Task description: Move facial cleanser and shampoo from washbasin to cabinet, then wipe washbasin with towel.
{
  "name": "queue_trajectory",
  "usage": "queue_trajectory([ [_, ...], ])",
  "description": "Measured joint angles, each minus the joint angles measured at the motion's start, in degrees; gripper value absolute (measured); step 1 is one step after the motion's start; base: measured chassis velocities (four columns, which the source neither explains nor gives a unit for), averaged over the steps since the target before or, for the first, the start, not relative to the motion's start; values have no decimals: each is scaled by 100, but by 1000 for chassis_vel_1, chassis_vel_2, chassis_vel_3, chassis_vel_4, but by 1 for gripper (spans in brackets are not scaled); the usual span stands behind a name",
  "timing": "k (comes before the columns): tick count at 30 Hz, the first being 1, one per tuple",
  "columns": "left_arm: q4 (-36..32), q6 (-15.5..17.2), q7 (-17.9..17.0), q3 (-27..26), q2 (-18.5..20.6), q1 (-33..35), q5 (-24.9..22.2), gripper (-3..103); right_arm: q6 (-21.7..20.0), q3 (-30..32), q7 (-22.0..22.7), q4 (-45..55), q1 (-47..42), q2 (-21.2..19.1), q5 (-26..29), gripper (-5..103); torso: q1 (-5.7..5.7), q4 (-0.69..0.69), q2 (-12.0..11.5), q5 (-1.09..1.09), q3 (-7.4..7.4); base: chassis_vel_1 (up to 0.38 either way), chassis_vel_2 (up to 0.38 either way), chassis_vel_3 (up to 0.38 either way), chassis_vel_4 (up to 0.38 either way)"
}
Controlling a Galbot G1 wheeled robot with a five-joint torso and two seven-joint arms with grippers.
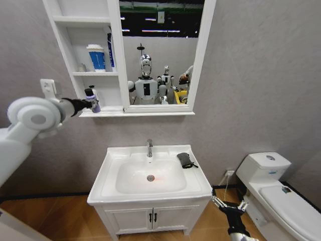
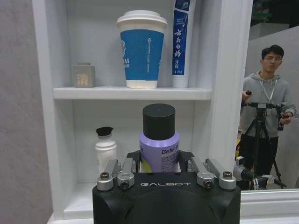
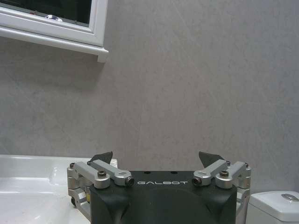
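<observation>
Left gripper (image 2: pixel 160 164) clamps purple shampoo bottle (image 2: pixel 159 142) at cabinet (image 1: pixel 70 75) bottom shelf, 10 o'clock of washbasin (image 1: pixel 113 188). Risk: bottle may knock white bottle (image 2: pixel 105 150). Right gripper (image 3: pixel 157 161) wide, idle, low. Towel (image 1: pixel 185 160) on basin rim.

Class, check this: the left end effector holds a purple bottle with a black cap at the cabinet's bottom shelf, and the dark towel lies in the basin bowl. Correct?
Not quite. The towel lies on the basin rim right of the faucet, as the head view shows. The left end effector does hold the purple bottle at the cabinet.
</observation>
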Motion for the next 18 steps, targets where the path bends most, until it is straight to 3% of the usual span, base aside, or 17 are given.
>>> queue_trajectory([
  [7,918,-16,95,662,-619,-395,439,42,19,161,8,3,-15,31,107,100,1,1,0,-4,1,0,0,0,0],
  [18,1657,-33,89,1188,-1389,-683,782,42,255,359,-80,-276,-97,143,230,100,1,0,-1,-2,1,0,0,0,0],
])
